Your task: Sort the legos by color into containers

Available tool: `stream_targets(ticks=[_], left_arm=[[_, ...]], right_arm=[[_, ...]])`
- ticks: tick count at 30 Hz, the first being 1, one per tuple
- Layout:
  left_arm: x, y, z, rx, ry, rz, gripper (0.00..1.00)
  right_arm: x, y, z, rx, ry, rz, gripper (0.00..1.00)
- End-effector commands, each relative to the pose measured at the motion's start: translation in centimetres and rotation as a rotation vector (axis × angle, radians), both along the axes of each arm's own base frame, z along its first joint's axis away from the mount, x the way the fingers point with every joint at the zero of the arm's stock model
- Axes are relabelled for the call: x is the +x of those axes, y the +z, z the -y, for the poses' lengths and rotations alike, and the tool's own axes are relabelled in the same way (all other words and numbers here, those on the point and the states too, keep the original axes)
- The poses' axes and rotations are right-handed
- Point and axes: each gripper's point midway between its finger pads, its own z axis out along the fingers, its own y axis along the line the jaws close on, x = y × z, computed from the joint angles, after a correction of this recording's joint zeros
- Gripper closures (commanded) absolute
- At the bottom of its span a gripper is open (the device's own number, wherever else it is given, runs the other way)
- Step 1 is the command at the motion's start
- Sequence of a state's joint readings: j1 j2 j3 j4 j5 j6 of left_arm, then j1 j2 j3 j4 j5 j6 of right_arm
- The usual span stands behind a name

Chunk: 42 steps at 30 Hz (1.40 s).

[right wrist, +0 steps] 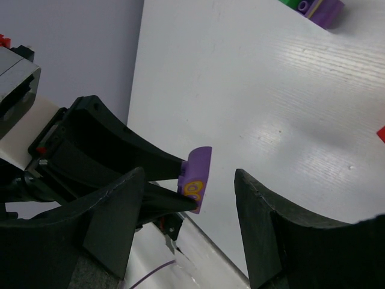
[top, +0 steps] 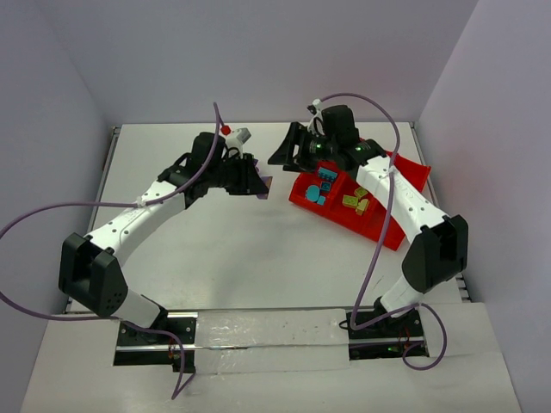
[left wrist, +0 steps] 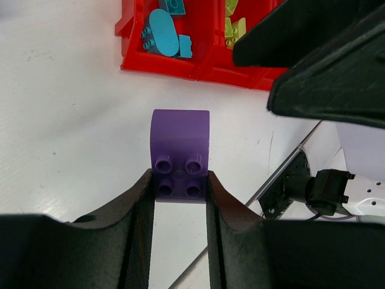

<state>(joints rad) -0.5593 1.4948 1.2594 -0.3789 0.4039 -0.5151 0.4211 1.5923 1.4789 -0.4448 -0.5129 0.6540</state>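
While the left gripper (left wrist: 179, 182) stands clamped on a small purple studded plastic brick (left wrist: 179, 144), holding it just to the left of the bright red rectangular plastic tray (left wrist: 198, 63), the right gripper (right wrist: 189, 186) faces it with jaws apart, the brick just beyond them and touching neither. One tray compartment holds teal bricks (left wrist: 162, 33), and the compartment beside it holds yellow-green bricks (left wrist: 234, 27). A green-and-purple clump (right wrist: 319, 7) lies well apart on the white table (left wrist: 72, 120).

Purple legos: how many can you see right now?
2. One purple lego is held in the left gripper; the other purple lego lies at the top edge of the right wrist view, beside a green lego. More may be hidden behind the arms.
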Motion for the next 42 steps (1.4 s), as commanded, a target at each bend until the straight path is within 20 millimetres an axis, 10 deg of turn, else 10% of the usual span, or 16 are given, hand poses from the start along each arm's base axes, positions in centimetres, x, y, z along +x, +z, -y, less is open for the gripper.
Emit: stream_targets(ticks=[1, 11, 25, 28, 35, 42], left_arm=[[0.5, 2.1, 0.8, -0.020, -0.019, 0.057, 1.00], [0.6, 2.8, 0.9, -0.037, -0.007, 0.067, 1.00], [1.1, 2.7, 0.8, -0.019, 0.015, 0.074, 1.00], [1.3, 2.4, 0.6, -0.004, 0.028, 0.076, 1.00], [1.4, 2.1, 0.4, 0.018, 0.043, 0.082, 0.97], [1.2, 1.8, 0.5, 0.017, 0.031, 0.070, 0.07]], right_arm=[[-0.3, 0.2, -1.9, 0.047, 0.052, 0.006, 0.31], [-0.6, -2.6, -2.5, 0.057, 0.053, -0.060, 0.34], [-2.4, -2.6, -3.7, 0.146, 0.142, -0.096, 0.74], [-2.6, -2.2, -3.8, 0.152, 0.153, -0.084, 1.00], [-2.5, -2.1, -3.1, 0.135, 0.109, -0.066, 1.00], [-1.7, -1.5, -2.1, 0.097, 0.038, -0.023, 1.00]])
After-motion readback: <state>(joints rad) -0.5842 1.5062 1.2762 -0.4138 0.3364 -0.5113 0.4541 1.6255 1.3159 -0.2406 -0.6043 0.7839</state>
